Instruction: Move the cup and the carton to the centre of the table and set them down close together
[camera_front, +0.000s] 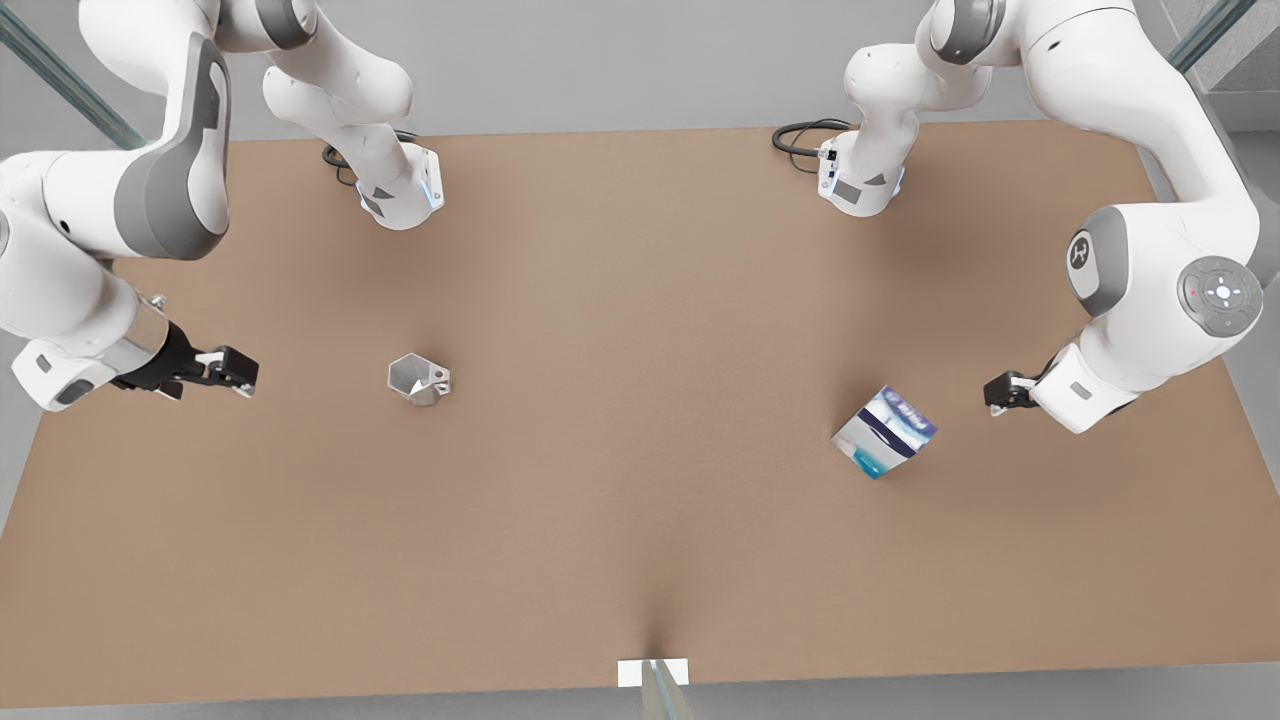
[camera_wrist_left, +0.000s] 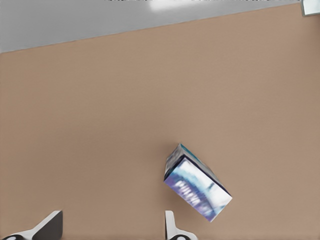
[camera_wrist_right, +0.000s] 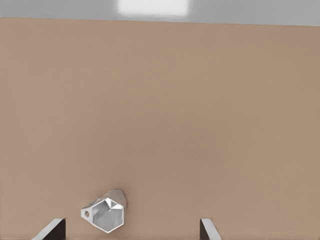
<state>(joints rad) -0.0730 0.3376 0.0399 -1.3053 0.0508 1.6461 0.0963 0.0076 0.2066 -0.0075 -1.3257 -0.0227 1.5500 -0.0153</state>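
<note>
On the table (camera_front: 640, 520), toward the front view's left short edge, stands the cup (camera_front: 418, 379), faceted silver with a small side handle. Beside that edge hovers the right gripper (camera_front: 232, 371), fingers apart. Near the opposite short edge the blue, white and teal carton (camera_front: 884, 432) sits askew, the left gripper (camera_front: 1003, 391) beside it, fingers spread, their tips in view.

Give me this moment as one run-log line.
left gripper: open, near carton | right gripper: open, near cup | both on table, far apart, ungrasped
</note>
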